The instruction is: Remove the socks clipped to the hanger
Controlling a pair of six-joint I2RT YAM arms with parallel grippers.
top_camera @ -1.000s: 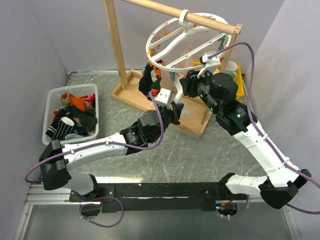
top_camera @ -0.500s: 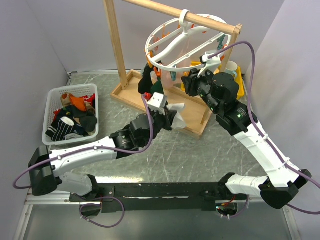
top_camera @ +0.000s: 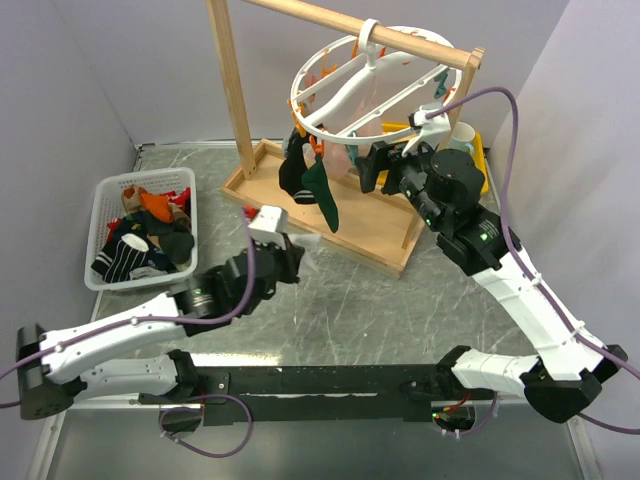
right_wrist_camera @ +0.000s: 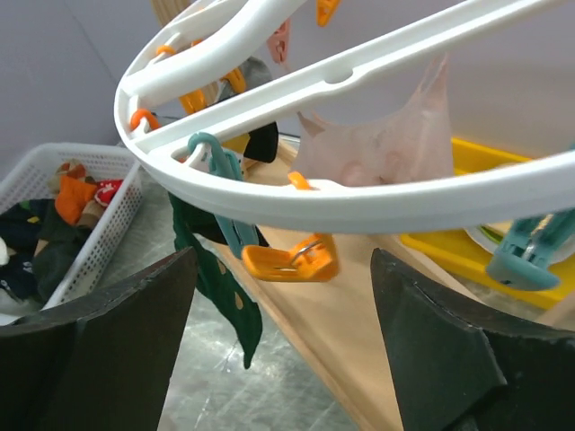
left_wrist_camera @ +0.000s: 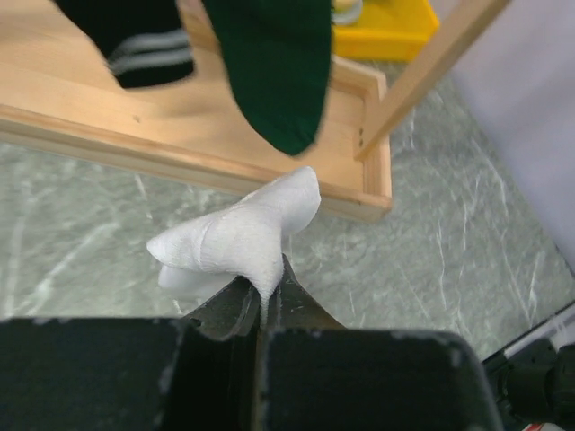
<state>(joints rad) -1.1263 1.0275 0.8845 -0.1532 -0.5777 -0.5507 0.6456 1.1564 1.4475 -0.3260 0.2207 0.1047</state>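
From the top camera, I am looking at the round white plastic hanger (top_camera: 372, 75) with spokes, hooked on the tall wooden rack (top_camera: 230, 90). I am counting three socks clipped under the hanger: one limp black sock with white stripes (top_camera: 291, 172), one long dark green sock (top_camera: 323, 197) and one thin pale pink sock (top_camera: 352, 152). All three are hanging straight down from the hanger. My right gripper (top_camera: 372, 166) is just beside the hanger, so the right arm is much nearer to them. My left gripper (top_camera: 290, 248) is well below and left of the hanger. Far left of the hanger, one white mesh basket (top_camera: 108, 192) is holding a pile of other socks.

From the left wrist camera, the left jaws are squeezing a small white sock (left_wrist_camera: 238, 241). The dark green sock (left_wrist_camera: 269, 63) is hanging ahead of it.

From the right wrist camera, the right gripper (right_wrist_camera: 283, 305) is holding nothing, with its jaws wide apart. One orange clothespin (right_wrist_camera: 289, 260) is dangling from the hanger (right_wrist_camera: 377, 202) right between them. I am counting two teal clothespins (right_wrist_camera: 220, 175) too. The pale pink sock (right_wrist_camera: 395, 139) is hanging past the hanger, above and behind the jaws. I think the right arm should go up and forward for it.
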